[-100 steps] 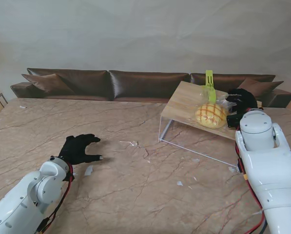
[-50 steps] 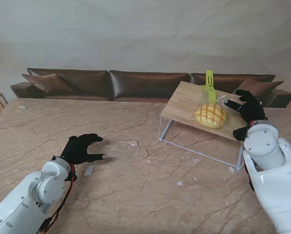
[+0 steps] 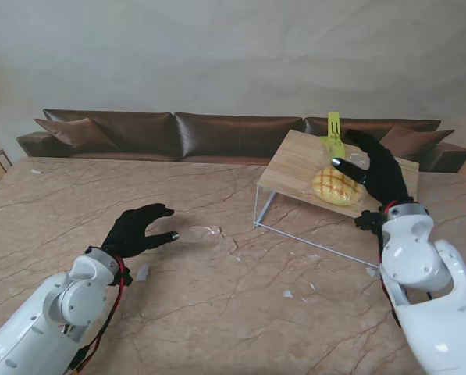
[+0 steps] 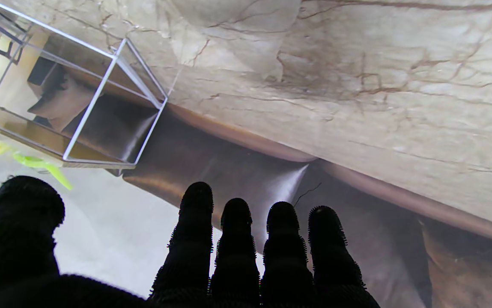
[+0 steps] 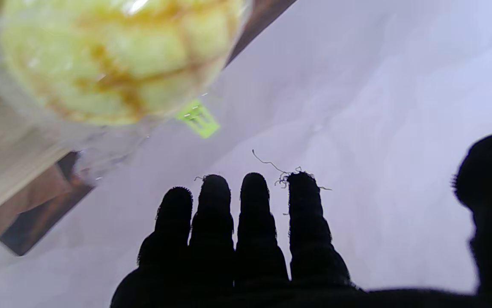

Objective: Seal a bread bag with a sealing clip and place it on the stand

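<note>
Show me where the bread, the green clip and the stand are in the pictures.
bread (image 3: 338, 185), stand camera view, middle of the bun's crust inside the bag.
clip (image 3: 336, 133), stand camera view, middle of the upright green clip.
stand (image 3: 295, 160), stand camera view, bare wooden top left of the bread.

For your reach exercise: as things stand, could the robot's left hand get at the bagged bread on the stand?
Probably not easily. The left hand hovers open over the table on the robot's left, while the bagged bread sits on the stand far to the right, with the right hand beside it.
</note>
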Robot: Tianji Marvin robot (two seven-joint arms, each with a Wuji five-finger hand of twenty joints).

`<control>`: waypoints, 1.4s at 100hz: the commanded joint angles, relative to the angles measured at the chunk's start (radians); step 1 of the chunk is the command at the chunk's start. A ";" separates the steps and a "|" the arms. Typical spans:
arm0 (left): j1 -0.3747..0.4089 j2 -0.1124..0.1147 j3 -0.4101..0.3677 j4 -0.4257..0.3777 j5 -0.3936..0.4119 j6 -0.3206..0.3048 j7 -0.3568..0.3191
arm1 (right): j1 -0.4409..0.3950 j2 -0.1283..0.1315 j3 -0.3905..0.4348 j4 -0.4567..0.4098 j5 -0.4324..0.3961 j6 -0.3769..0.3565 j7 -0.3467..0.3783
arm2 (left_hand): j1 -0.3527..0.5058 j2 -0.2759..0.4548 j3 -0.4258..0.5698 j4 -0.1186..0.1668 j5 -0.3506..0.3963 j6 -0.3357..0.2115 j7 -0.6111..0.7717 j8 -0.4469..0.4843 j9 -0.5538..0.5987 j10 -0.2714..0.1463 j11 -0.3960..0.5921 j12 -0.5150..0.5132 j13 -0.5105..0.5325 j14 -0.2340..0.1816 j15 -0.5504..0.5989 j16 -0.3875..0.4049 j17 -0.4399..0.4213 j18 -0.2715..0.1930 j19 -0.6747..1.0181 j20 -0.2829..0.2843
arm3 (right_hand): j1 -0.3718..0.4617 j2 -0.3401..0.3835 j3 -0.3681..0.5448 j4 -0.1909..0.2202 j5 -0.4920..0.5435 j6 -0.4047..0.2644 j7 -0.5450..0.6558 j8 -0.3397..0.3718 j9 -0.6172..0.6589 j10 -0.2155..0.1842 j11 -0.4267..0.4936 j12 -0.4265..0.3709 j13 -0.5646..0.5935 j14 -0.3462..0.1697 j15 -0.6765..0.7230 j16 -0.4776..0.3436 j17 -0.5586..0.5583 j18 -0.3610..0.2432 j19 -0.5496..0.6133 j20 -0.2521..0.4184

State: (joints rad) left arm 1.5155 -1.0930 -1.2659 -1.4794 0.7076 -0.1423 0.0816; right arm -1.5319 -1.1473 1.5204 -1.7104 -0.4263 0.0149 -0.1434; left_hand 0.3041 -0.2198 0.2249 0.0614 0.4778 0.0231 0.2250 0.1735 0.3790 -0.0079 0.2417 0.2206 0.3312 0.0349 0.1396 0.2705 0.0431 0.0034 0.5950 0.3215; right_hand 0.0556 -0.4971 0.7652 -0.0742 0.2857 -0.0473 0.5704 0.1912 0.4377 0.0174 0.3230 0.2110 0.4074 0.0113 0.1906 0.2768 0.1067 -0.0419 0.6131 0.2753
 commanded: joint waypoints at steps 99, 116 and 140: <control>0.071 -0.024 0.020 -0.030 -0.060 -0.171 0.076 | -0.149 -0.024 -0.277 0.151 -0.116 -0.424 -0.207 | -0.070 0.128 -0.045 0.093 0.005 0.016 -0.060 -0.023 -0.041 -0.014 -0.028 -0.014 0.007 -0.023 -0.014 0.008 0.017 -0.033 0.031 0.003 | -0.048 0.003 0.083 0.065 0.011 -0.028 0.003 -0.021 0.209 -0.023 -0.325 -0.156 0.038 -0.058 -0.001 -0.024 0.027 -0.050 0.075 -0.139; 0.074 -0.025 0.024 -0.023 -0.050 -0.179 0.093 | -0.134 -0.022 -0.301 0.184 -0.114 -0.411 -0.194 | -0.064 0.123 -0.043 0.090 0.001 0.013 -0.055 -0.021 -0.047 -0.019 -0.028 -0.014 0.004 -0.026 -0.015 0.008 0.014 -0.031 0.033 0.004 | -0.072 0.019 0.081 0.083 0.001 -0.013 -0.001 -0.024 0.193 -0.012 -0.327 -0.157 0.031 -0.058 -0.008 -0.027 0.022 -0.048 0.072 -0.142; 0.082 -0.025 0.021 -0.021 -0.053 -0.185 0.095 | -0.116 -0.024 -0.321 0.205 -0.085 -0.405 -0.182 | -0.059 0.120 -0.040 0.086 0.002 0.012 -0.050 -0.018 -0.044 -0.020 -0.027 -0.014 0.004 -0.028 -0.017 0.008 0.015 -0.025 0.034 0.004 | -0.080 0.028 0.068 0.064 0.006 -0.018 0.003 -0.024 0.202 -0.014 -0.324 -0.157 0.039 -0.054 -0.004 -0.023 0.022 -0.043 0.076 -0.140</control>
State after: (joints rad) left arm 1.5848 -1.1130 -1.2444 -1.5007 0.6578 -0.3254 0.1791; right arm -1.6496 -1.1659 1.2048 -1.5059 -0.5170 -0.3924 -0.3370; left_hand 0.2488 -0.1136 0.2013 0.1197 0.4952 0.0370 0.2102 0.1603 0.3791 -0.0079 0.2417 0.2205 0.3313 0.0346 0.1395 0.2708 0.0585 0.0027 0.6161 0.3158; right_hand -0.0044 -0.4801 0.8378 -0.0101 0.3085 -0.0624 0.5723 0.1820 0.6394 0.0049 0.0201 0.0652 0.4321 -0.0185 0.1915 0.2550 0.1308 -0.0648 0.6804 0.1452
